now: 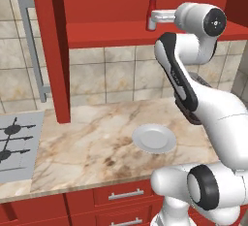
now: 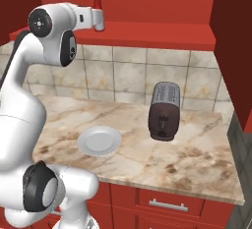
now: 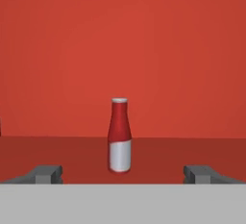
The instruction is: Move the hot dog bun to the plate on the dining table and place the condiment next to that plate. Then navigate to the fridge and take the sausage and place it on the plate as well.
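Observation:
The condiment [image 3: 119, 136], a small red bottle with a pale label band, stands upright on a red shelf [image 1: 111, 32] high above the counter. My gripper [image 3: 124, 175] is open and level with it, a little short of it, with one fingertip on each side and the bottle centred in the gap. From the base views the gripper [image 1: 151, 22] [image 2: 100, 22] reaches to the shelf's front edge, and the bottle's cap [image 1: 152, 2] [image 2: 97, 2] shows just behind it. The hot dog bun, the yellow-rimmed plate, the sausage and the fridge are out of view.
Below the shelf lies a marble counter [image 1: 87, 147] with a small plain white plate [image 1: 154, 137] [image 2: 99, 140] and a dark toaster [image 2: 164, 111]. A stove top [image 1: 14, 142] sits at the left. A red cabinet upright [image 1: 51, 50] drops to the counter.

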You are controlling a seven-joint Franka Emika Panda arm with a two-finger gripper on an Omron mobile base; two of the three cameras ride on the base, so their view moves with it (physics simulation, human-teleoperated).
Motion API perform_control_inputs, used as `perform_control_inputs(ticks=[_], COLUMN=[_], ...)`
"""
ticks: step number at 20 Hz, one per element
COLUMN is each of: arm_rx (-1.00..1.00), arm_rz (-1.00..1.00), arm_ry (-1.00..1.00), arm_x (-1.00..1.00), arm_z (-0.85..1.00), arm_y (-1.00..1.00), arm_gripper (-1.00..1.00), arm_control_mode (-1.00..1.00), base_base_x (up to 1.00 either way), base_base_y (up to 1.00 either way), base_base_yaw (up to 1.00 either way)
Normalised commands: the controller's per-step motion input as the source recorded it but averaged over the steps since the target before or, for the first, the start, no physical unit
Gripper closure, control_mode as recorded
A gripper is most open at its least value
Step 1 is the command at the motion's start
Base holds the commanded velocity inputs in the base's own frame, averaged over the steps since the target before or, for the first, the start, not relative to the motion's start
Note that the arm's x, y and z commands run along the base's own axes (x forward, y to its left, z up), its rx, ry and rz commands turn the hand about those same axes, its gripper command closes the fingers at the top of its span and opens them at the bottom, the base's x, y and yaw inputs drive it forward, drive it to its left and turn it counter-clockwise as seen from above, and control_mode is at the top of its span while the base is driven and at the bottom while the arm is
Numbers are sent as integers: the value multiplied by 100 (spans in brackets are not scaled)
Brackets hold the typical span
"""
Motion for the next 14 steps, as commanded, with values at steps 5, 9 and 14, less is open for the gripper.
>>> perform_control_inputs(ticks=[5, 9, 14], arm_rx=[0, 0, 0], arm_rz=[0, 0, 0], arm_ry=[1, 2, 2], arm_x=[50, 51, 43], arm_z=[-4, -8, -6], arm_y=[3, 8, 1], arm_gripper=[-100, -100, -100], arm_control_mode=[-100, -100, -100], base_base_x=[0, 0, 0], base_base_y=[0, 0, 0], base_base_yaw=[0, 0, 0])
